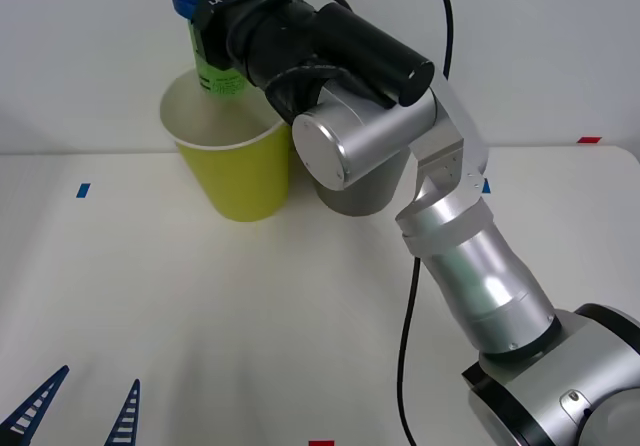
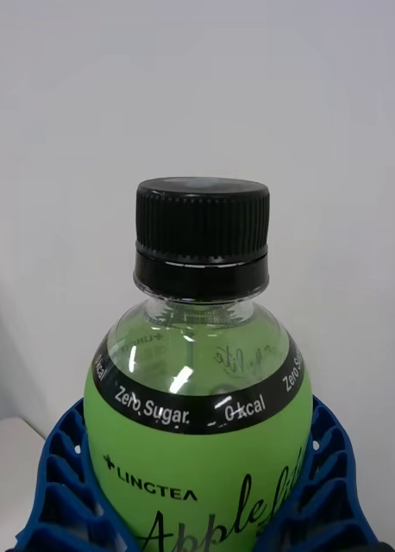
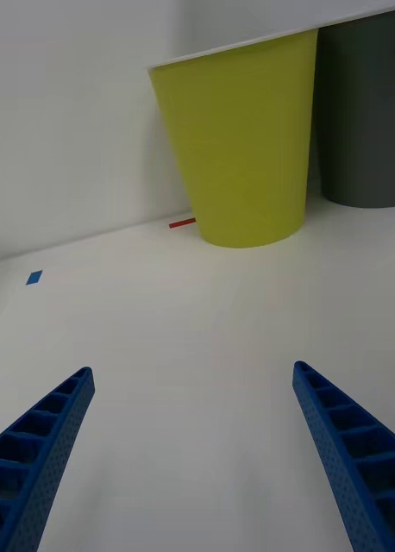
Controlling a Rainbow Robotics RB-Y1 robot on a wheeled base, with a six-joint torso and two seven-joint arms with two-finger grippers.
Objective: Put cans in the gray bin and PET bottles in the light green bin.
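My right gripper is shut on the PET bottle, a bright green bottle with a black cap, and holds it upright right above the mouth of the light green bin. The bottle's bottom hangs just over that bin's white rim. Blue fingers clamp the bottle's sides in the right wrist view. The gray bin stands just right of the light green bin, mostly hidden behind my right arm; its wall shows in the left wrist view. My left gripper waits open at the table's near left corner.
The white table runs to a white wall behind the bins. Small blue tape and red tape marks lie on it. My right arm's black cable hangs over the table's right half.
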